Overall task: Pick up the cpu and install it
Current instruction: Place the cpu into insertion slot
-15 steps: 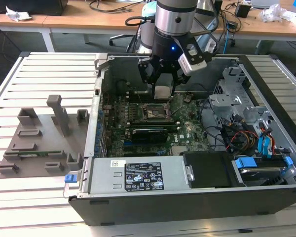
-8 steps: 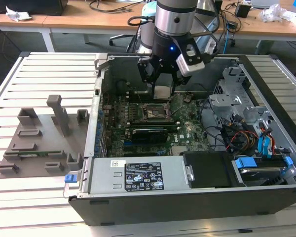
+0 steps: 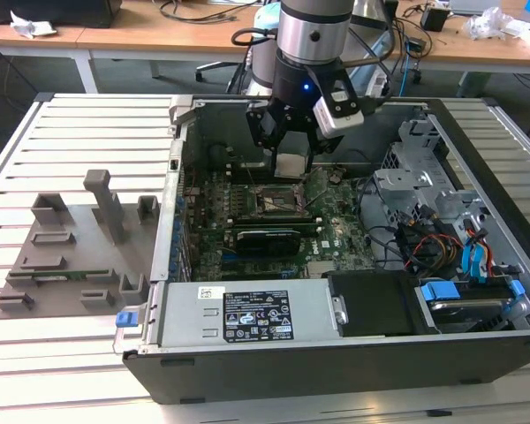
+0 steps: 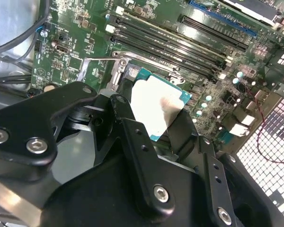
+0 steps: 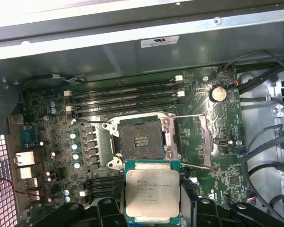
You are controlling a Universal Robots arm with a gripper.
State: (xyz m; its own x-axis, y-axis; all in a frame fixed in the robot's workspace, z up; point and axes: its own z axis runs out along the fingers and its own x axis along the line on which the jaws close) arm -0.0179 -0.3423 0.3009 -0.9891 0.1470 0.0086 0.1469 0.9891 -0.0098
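As if to keep it level for seating, clamps the cpu (image 5: pixel 152 193) by opposite edges in the closed gripper (image 3: pixel 291 163), above the open socket (image 5: pixel 141 141).

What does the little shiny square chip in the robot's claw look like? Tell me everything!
The cpu is a small, flat square. Its silvery metal top carries faint print and sits on a thin base whose green edge shows all around. It is held metal side up, pinched on two opposite sides by the black fingers of the gripper. It hangs above the green motherboard, beside the open socket, and is not seated in it.
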